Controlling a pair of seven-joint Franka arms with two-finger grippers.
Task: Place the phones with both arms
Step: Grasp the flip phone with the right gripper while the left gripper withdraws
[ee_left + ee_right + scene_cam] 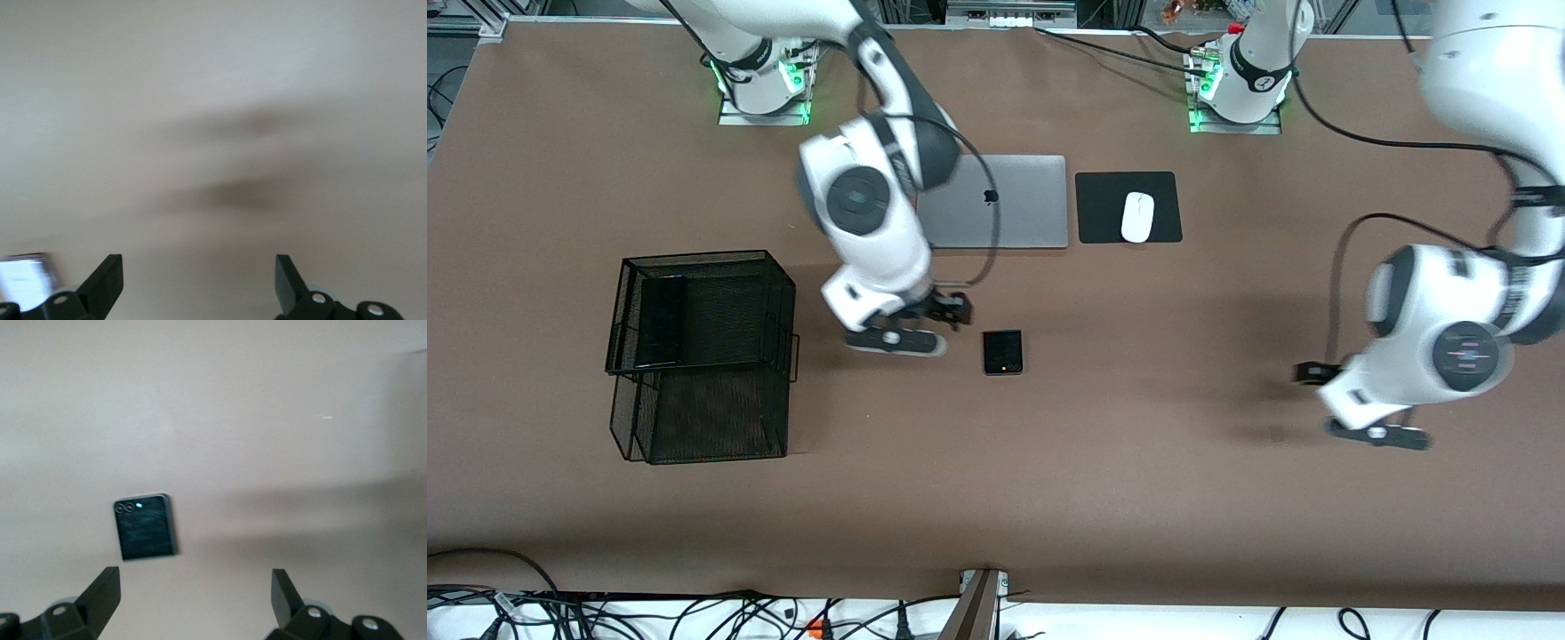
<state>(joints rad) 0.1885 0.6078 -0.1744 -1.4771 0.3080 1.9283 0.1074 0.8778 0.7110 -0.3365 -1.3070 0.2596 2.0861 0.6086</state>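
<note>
A closed silver laptop (996,203) lies on the brown desk (1138,498) beside a black mouse pad (1128,207) carrying a white mouse (1137,217). A black wire-mesh basket (703,356) stands toward the right arm's end.

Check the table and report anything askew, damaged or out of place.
Nothing looks damaged or spilled. The small black phone lies flat alone on the brown table, slightly skewed to the laptop. The mesh basket holds a dark slab in its upper tier. The right gripper and left gripper hold nothing.
</note>
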